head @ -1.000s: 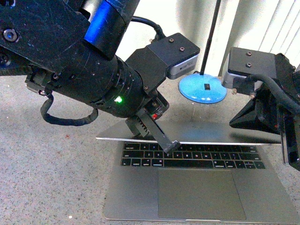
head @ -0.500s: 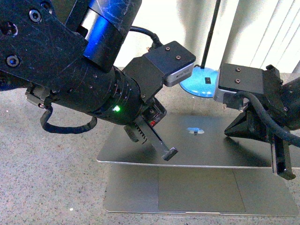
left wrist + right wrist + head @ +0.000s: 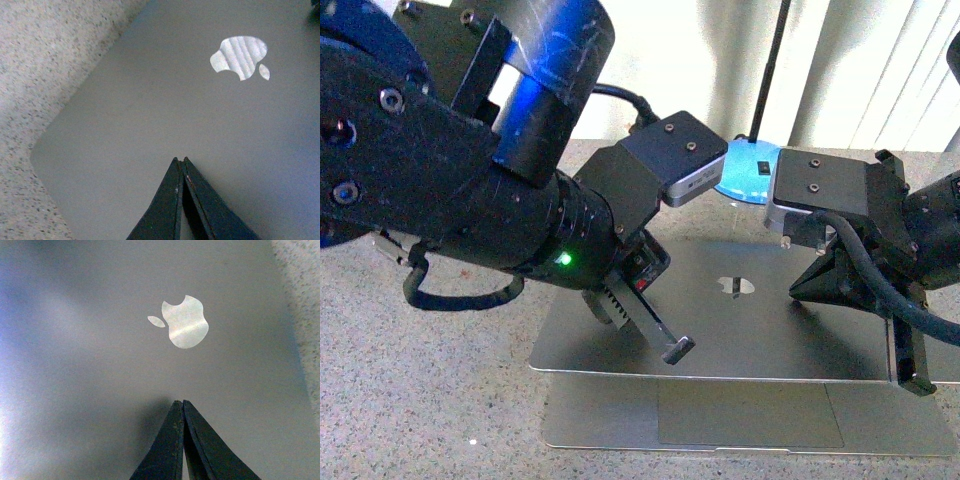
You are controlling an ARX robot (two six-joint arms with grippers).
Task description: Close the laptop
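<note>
The grey-silver laptop (image 3: 740, 330) lies on the speckled table with its lid lowered close over the base. A strip of palm rest and trackpad (image 3: 750, 425) still shows at the front. The shiny apple logo (image 3: 735, 286) faces up on the lid. My left gripper (image 3: 678, 349) is shut and its tips rest on the lid's left part. My right gripper (image 3: 912, 383) is shut and rests on the lid to the right of the logo. The left wrist view shows shut tips (image 3: 181, 160) on the lid (image 3: 150, 110). The right wrist view shows shut tips (image 3: 180, 402) below the logo (image 3: 185, 322).
A blue round lamp base (image 3: 745, 180) with a thin black pole stands behind the laptop. A white wall and striped curtain are at the back. The speckled table (image 3: 430, 400) runs to the left of the laptop.
The lid has come down from half open, hiding the keyboard, and now lies lower over the base. Both grippers moved down and forward with it.
</note>
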